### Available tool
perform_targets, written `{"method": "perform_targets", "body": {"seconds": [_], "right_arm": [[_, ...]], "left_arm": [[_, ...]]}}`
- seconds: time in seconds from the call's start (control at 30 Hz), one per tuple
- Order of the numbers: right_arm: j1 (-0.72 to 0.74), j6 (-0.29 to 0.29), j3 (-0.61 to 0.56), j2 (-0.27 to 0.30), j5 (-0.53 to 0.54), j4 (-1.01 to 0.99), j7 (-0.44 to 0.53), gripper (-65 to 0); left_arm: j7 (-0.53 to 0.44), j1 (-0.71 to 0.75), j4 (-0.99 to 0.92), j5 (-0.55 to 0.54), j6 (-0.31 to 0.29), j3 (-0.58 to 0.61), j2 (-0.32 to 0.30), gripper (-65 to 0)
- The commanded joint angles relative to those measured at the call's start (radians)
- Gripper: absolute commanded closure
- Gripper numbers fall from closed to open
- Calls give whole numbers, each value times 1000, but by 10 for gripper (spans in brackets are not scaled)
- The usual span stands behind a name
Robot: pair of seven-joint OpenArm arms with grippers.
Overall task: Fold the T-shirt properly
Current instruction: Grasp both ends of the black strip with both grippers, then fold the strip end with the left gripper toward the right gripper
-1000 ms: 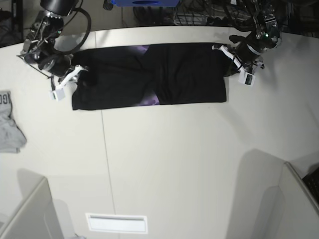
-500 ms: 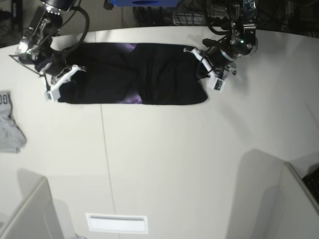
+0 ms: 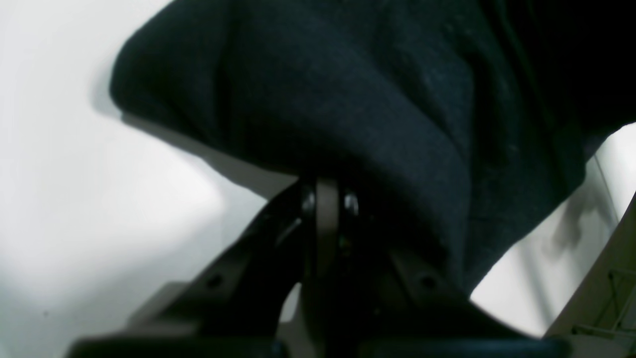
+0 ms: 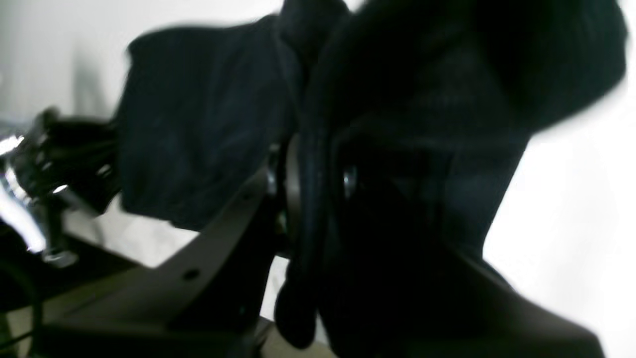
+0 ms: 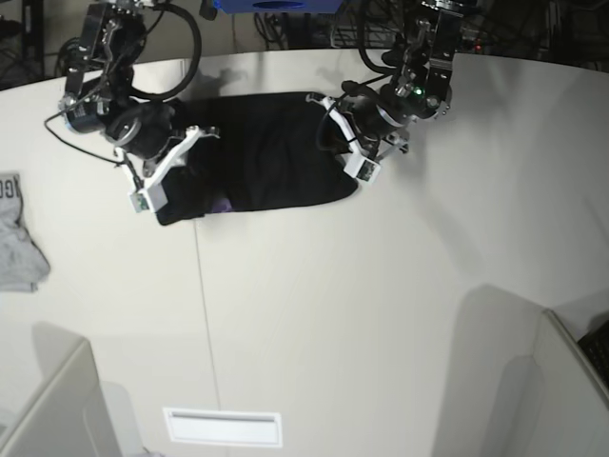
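The black T-shirt (image 5: 257, 162) lies bunched at the table's far side, with a speck of purple print (image 5: 221, 203) at its near edge. My left gripper (image 5: 344, 141), on the base view's right, is shut on the shirt's right end. The left wrist view shows its fingers (image 3: 325, 199) closed under a thick fold of black cloth (image 3: 348, 99). My right gripper (image 5: 169, 169), on the base view's left, is shut on the shirt's left end. The right wrist view shows black cloth (image 4: 198, 124) pinched between its fingers (image 4: 293, 179).
A small grey garment (image 5: 19, 238) lies at the table's left edge. A white plate (image 5: 224, 427) sits near the front edge. Grey partitions stand at the front left (image 5: 57, 409) and front right (image 5: 552, 390). Cables and a blue object (image 5: 276, 5) lie behind the table.
Both grippers have moved inward towards each other, holding the shirt's ends. The shirt has gone from a long flat strip to a shorter, bunched shape.
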Motion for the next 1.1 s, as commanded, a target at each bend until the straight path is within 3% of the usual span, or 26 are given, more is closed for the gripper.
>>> {"method": "perform_targets", "body": {"seconds": [0.0,0.2,0.4,0.6,0.97,1.07], "right_arm": [[7,-4,0,-16,19,19,24,0],[7,-3,-14,-100,19,24,23,0],[-12,0,-69,-135,22,25,29,0],[-55,-4,-128,-126,149,25,135,0],[-52,-1,-131,-122,154,25,139,0],[-34,-1,-194,-80,155,20,147,0]], "left_arm": [[24,3,8,13,7,5,-2,0],[24,3,8,13,7,0,-3,0],[24,6,8,13,7,-6,-8,0],[24,6,8,15,11,-6,-9,0],[24,8,8,19,11,-6,-11,0],[24,6,8,21,11,-3,-11,0]]}}
